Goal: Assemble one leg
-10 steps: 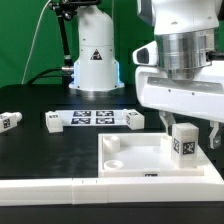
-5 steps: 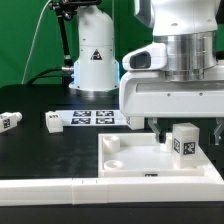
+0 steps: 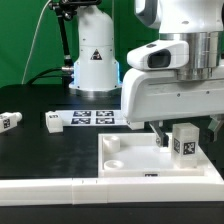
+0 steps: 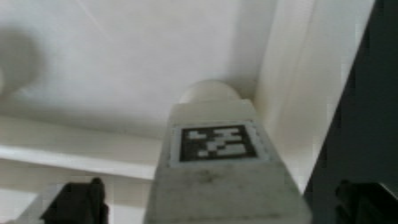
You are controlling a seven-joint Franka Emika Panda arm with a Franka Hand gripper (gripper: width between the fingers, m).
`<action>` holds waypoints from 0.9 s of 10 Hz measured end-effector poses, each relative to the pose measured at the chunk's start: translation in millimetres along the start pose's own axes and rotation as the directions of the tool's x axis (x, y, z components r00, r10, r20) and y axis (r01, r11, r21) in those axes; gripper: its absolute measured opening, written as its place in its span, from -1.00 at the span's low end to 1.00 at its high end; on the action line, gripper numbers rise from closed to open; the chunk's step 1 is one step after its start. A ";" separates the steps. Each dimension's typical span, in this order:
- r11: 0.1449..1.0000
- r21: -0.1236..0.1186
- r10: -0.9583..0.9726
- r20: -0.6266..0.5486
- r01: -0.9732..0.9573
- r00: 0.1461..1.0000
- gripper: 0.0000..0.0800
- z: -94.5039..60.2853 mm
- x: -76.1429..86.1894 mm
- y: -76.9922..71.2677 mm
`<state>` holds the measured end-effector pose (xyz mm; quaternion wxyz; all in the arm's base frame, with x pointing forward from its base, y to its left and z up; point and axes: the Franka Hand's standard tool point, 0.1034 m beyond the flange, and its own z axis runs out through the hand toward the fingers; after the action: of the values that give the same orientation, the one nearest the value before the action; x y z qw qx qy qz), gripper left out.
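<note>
The leg (image 3: 184,142), a small white post with a black-and-white tag, stands upright in the corner of the white square tray (image 3: 128,162) at the exterior view's right. My gripper (image 3: 184,132) is over it, open. One finger (image 3: 156,131) stands on each side of the leg, with a gap on both sides. In the wrist view the leg (image 4: 221,160) fills the middle. The dark fingertips (image 4: 75,202) stand apart from it on either side.
Three more small tagged posts lie on the black table (image 3: 10,121) (image 3: 52,121) (image 3: 133,119). The marker board (image 3: 92,117) lies between two of them. A long white ledge (image 3: 50,186) runs along the front. The robot base (image 3: 95,60) stands behind.
The gripper hand has turned. The leg has not moved.
</note>
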<state>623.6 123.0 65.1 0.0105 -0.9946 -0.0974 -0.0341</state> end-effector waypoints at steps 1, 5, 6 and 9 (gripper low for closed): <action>1.000 0.000 0.004 0.000 -0.004 1.000 0.55 0.1 -0.1 -0.1; 1.000 0.000 0.004 0.000 -0.004 1.000 -0.28 0.3 -0.1 0.1; 1.000 0.000 0.011 0.000 -0.011 1.000 -0.28 0.3 -0.1 0.1; 0.996 0.001 0.087 -0.001 -0.087 0.996 -0.28 0.2 0.0 0.2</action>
<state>623.7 122.9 65.0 0.0127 -0.9979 -0.0541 -0.0339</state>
